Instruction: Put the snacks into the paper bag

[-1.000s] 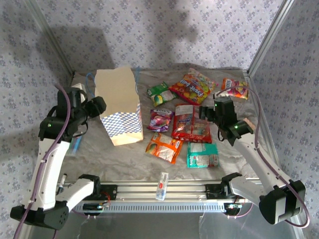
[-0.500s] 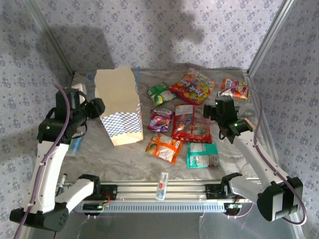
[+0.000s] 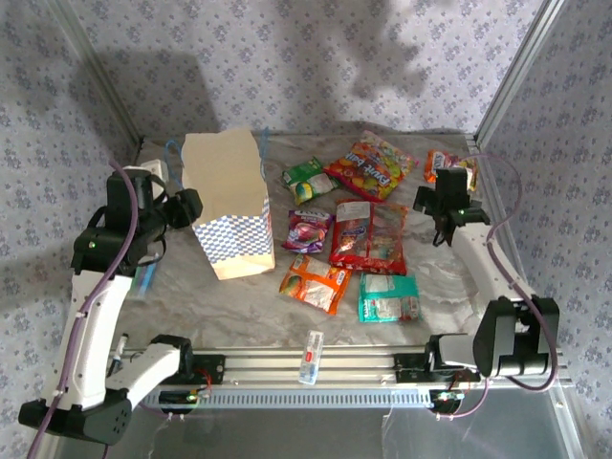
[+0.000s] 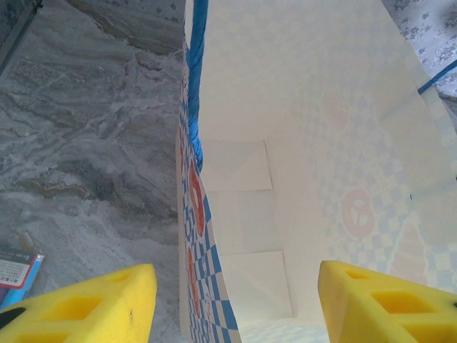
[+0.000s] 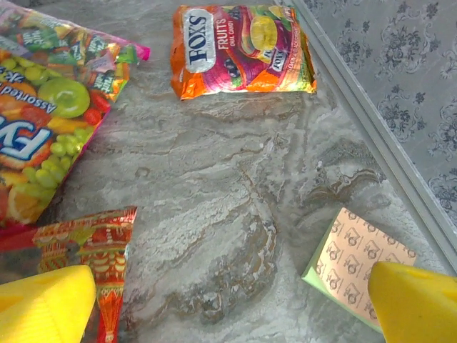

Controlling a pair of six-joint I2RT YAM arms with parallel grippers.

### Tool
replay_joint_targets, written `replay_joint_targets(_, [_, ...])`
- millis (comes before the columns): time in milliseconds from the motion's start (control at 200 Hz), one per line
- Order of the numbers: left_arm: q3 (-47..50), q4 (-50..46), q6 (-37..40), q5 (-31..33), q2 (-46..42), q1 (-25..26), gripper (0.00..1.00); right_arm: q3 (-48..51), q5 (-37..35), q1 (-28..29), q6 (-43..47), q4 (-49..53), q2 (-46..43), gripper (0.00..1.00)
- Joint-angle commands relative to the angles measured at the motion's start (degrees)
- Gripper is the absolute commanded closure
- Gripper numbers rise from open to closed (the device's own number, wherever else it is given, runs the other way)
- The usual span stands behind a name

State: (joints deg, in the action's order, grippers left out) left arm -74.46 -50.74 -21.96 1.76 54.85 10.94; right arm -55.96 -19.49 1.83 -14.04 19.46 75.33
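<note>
Left tool (image 3: 182, 206) is straddling the paper bag (image 3: 229, 206) rim; right tool (image 5: 228, 293) is hovering, released, short of an orange packet (image 5: 243, 46).

At the left, the left tool (image 4: 232, 286) is standing partly open, the bag's side wall running between its fingers without being pinched, the mouth facing it. The snacks (image 3: 368, 239) are all lying outside, spread on the counter (image 3: 239, 296) to the bag's right. The right arm is nearer them: its tool is hanging wide and empty over bare counter, the orange packet lying just ahead, long axis running crosswise, in line with the finger gap.

Clear red-labelled tube (image 3: 310, 357) at near edge, tan square pad (image 5: 357, 264) on marbled tabletop (image 3: 239, 301)
</note>
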Motion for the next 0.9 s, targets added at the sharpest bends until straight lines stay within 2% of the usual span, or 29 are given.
replay_joint_targets(0, [-1.7, 2.3, 1.8, -0.2, -1.2, 0.2, 0.38, -3.4, 1.3, -2.1, -1.7, 0.2, 2.8, 0.00])
replay_joint_targets(375, [-1.7, 2.1, 4.8, -0.3, -2.1, 0.2, 0.34, -9.8, 7.3, -11.0, -2.3, -1.1, 12.4, 0.00])
replay_joint_targets(630, [-5.3, -0.8, 5.0, -0.1, 3.5, -0.2, 0.33, -15.0, 10.1, -14.2, 0.2, -2.5, 18.8, 0.00])
replay_joint_targets(765, [-6.8, -0.2, 4.5, 0.2, 5.9, -1.6, 0.33, -18.9, 10.3, -16.7, 1.1, -1.7, 23.6, 0.00])
replay_joint_targets(895, [-7.9, 0.5, 2.9, -0.7, 8.5, -5.2, 0.38, -20.8, 13.0, -18.6, -0.3, -2.3, 26.7, 0.00])
